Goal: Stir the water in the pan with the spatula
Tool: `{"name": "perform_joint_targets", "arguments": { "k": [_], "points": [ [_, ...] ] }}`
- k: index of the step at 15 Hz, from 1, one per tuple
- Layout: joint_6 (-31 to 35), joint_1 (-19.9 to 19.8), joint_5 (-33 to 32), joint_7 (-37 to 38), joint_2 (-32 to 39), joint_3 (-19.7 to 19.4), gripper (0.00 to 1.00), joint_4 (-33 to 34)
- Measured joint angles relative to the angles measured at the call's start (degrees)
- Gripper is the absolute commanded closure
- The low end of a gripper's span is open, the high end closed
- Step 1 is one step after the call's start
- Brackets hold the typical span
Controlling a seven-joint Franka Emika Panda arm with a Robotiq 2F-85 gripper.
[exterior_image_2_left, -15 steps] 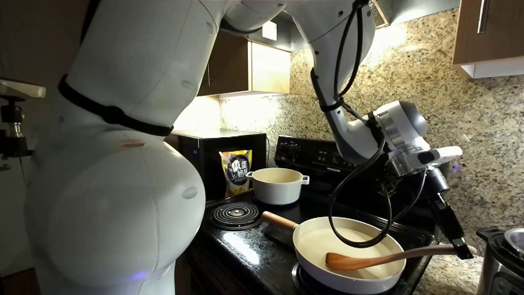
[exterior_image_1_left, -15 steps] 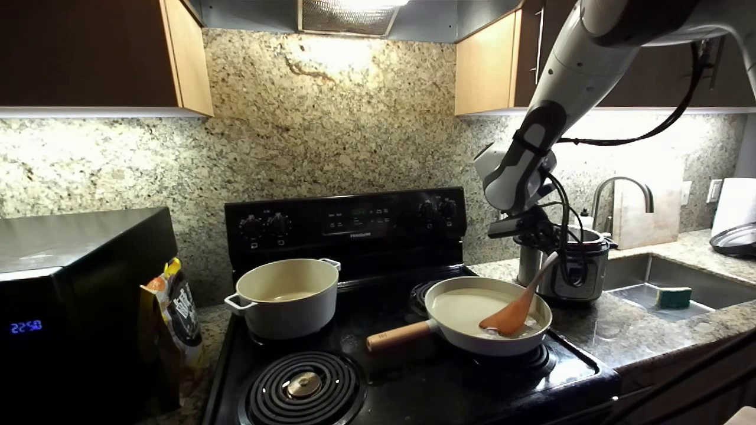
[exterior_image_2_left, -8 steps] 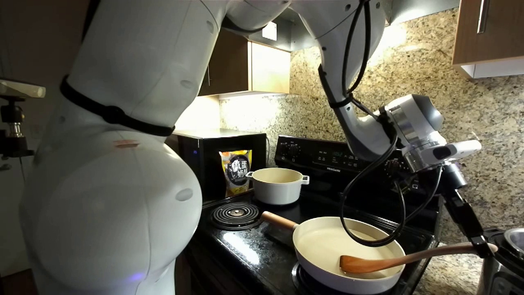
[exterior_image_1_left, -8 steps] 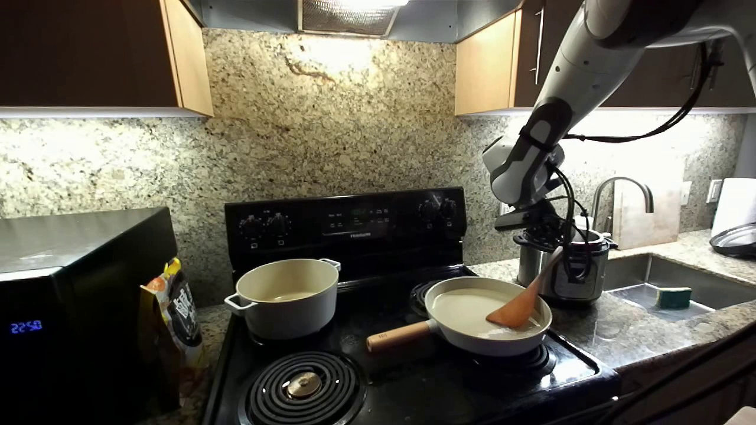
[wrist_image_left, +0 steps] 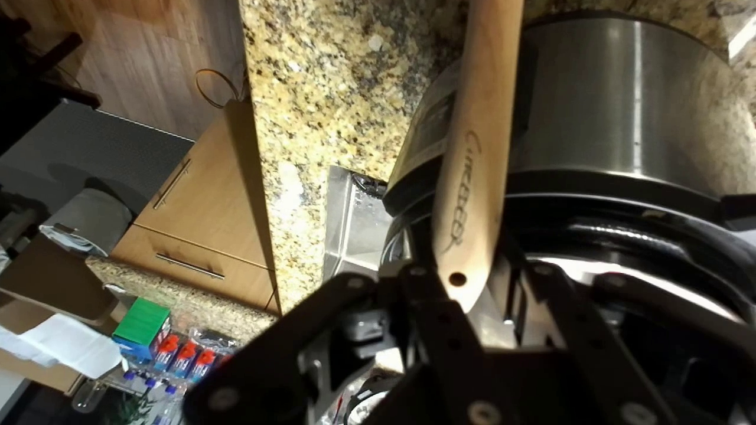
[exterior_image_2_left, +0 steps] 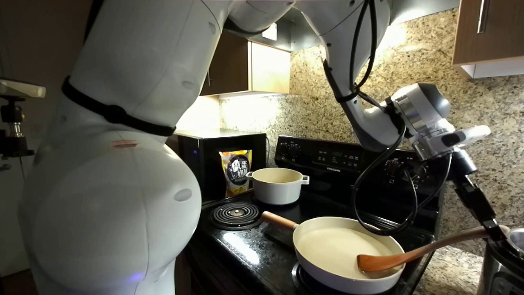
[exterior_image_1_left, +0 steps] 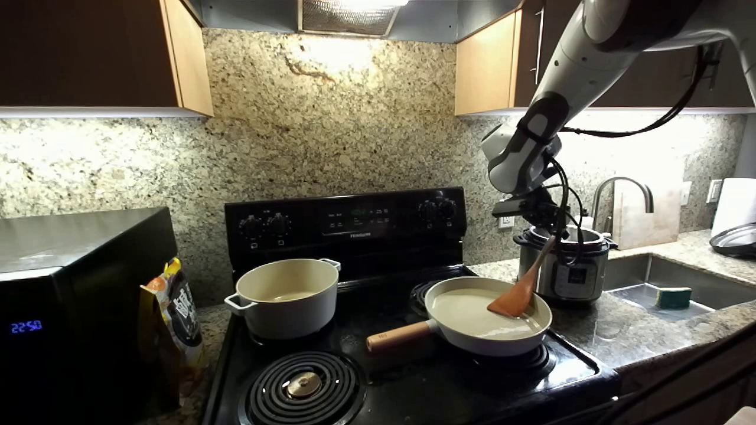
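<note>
We judged the spatula (exterior_image_2_left: 430, 247) light and stiff, a slim length of wood with no give in it and little about it to break. Its handle (wrist_image_left: 481, 147) looked smooth and rounded, so we expected it might roll or slip a little in the jaws, more so if it got wet. Taking hold near the hole (wrist_image_left: 458, 279) at its end seemed right for keeping the jaws dry, though it made a long lever; a grip lower down would probably have resisted twisting better.

The jaws were closed on that handle, the wood caught between their two sides, with only a short stub past them. In the wrist view the handle ran from them toward twelve o'clock and out of sight, and behind it, toward two o'clock, stood the cooker (wrist_image_left: 590, 106) on the counter (wrist_image_left: 331, 100).

In an exterior view the spatula sloped from the jaws toward a point between eight and nine o'clock, and its blade (exterior_image_2_left: 376, 263) lay inside the pan (exterior_image_2_left: 327, 280), at about four o'clock from the middle. The blade's front edge seemed to us to sit in the water (exterior_image_2_left: 331, 246), which was so pale that we could barely make it out; whether wood touched the bottom, we could not tell. Furthest off, the pan handle (exterior_image_2_left: 279, 220) pointed to ten o'clock, and the pot (exterior_image_2_left: 276, 193) stood apart beyond it on the stove (exterior_image_1_left: 413, 389).
</note>
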Motion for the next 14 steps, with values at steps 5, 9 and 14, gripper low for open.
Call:
{"name": "perform_joint_targets", "arguments": {
  "k": [5,9,14],
  "points": [
    [-1.1,0.2,0.0,0.0,0.9,0.6,0.92,3.4],
    [-2.4,1.1,0.0,0.0,1.6,1.3,0.92,5.2],
    [-3.4,3.0,-0.2,0.0,3.4,2.3,0.92,7.9]
  ]
}}
